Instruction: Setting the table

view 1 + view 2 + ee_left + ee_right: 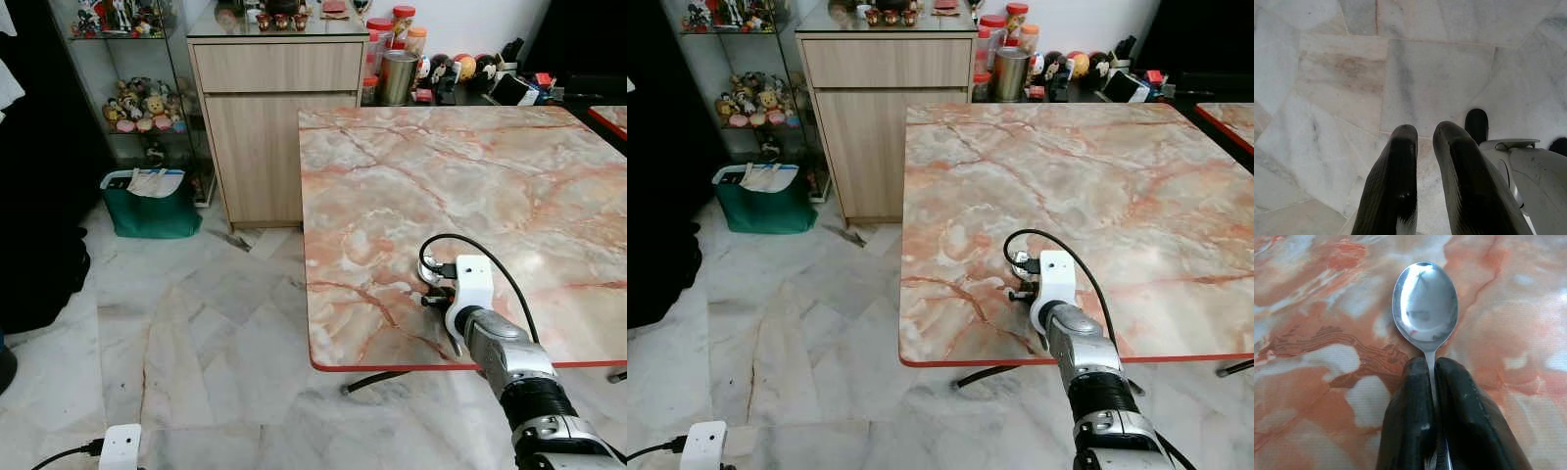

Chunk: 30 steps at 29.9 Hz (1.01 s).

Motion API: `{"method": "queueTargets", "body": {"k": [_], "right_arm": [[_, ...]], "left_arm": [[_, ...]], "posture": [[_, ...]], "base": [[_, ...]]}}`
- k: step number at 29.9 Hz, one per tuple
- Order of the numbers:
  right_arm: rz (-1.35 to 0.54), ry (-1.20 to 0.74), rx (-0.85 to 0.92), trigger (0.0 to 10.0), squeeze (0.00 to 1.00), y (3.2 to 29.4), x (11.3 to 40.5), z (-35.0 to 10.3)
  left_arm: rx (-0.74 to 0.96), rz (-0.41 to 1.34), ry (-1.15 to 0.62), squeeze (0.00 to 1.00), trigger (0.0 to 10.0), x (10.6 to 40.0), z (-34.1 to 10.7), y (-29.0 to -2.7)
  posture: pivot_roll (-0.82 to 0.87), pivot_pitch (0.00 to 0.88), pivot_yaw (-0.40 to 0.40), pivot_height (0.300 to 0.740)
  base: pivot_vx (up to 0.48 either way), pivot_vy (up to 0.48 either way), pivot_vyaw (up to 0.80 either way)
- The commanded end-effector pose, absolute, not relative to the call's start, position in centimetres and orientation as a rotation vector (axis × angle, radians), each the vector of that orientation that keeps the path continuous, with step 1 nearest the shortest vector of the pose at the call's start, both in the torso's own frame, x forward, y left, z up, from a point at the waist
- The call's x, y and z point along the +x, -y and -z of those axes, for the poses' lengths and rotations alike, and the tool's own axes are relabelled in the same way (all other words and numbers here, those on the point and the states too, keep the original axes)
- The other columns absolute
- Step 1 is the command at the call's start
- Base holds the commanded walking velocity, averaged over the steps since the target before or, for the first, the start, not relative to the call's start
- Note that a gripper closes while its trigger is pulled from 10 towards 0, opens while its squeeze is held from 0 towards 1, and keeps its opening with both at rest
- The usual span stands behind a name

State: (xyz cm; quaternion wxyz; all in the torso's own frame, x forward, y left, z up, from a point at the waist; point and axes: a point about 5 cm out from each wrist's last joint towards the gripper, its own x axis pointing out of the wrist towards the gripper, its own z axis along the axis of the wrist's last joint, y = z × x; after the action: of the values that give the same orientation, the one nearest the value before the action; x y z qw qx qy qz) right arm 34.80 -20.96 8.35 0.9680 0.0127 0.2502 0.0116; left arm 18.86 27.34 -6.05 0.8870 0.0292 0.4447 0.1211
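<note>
A shiny metal spoon (1425, 301) is held by its handle in my right gripper (1431, 364), which is shut on it. The bowl faces up, just above the pink marble table (441, 166). In the left eye view my right gripper (433, 286) hovers over the table's near edge, mostly hidden behind its white wrist mount. Part of the spoon (1022, 264) glints beside the fingers. My left gripper (1425, 134) hangs idle over the grey marble floor, its fingers nearly touching with nothing between them.
A wooden cabinet (274, 127) stands behind the table's far left corner, with jars and a steel canister (397, 69) beside it. A green bin (152, 211) and a glass shelf of figurines (142, 103) stand at left. The white box (120, 446) at the bottom left is my left wrist mount, above the floor.
</note>
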Motion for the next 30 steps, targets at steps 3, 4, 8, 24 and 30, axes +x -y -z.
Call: {"method": "queueTargets", "body": {"k": [3,4,8,24,30], "right_arm": [[-0.030,-0.490,0.022,0.0,0.00,20.8,34.9,-8.6],[-0.030,-0.490,0.022,0.0,0.00,20.7,34.9,-8.6],[-0.031,-0.488,0.024,0.0,0.00,20.7,34.9,-8.6],[-0.078,-0.085,-0.014,10.0,0.00,18.4,35.6,-13.8],[-0.072,0.056,-0.033,10.0,0.00,17.7,33.6,-14.9]], "left_arm": [[0.058,-0.254,-0.955,0.00,10.0,18.3,6.3,-27.4],[0.057,-0.254,-0.955,0.00,10.0,18.3,6.3,-27.4],[0.057,-0.254,-0.955,0.00,10.0,18.3,6.3,-27.4],[0.066,-0.266,-0.949,0.00,10.0,18.3,6.3,-27.4],[0.073,-0.273,-0.949,0.00,10.0,18.3,6.3,-27.5]], "posture": [[0.03,0.099,-0.044,0.740],[0.03,0.099,-0.044,0.740],[0.03,0.097,-0.043,0.740],[0.03,0.101,-0.051,0.740],[0.03,0.102,-0.053,0.740]], "base": [[0.000,0.000,0.00],[0.000,0.000,0.00],[0.000,0.000,0.00],[0.000,0.000,0.00],[0.000,0.000,0.00]]}}
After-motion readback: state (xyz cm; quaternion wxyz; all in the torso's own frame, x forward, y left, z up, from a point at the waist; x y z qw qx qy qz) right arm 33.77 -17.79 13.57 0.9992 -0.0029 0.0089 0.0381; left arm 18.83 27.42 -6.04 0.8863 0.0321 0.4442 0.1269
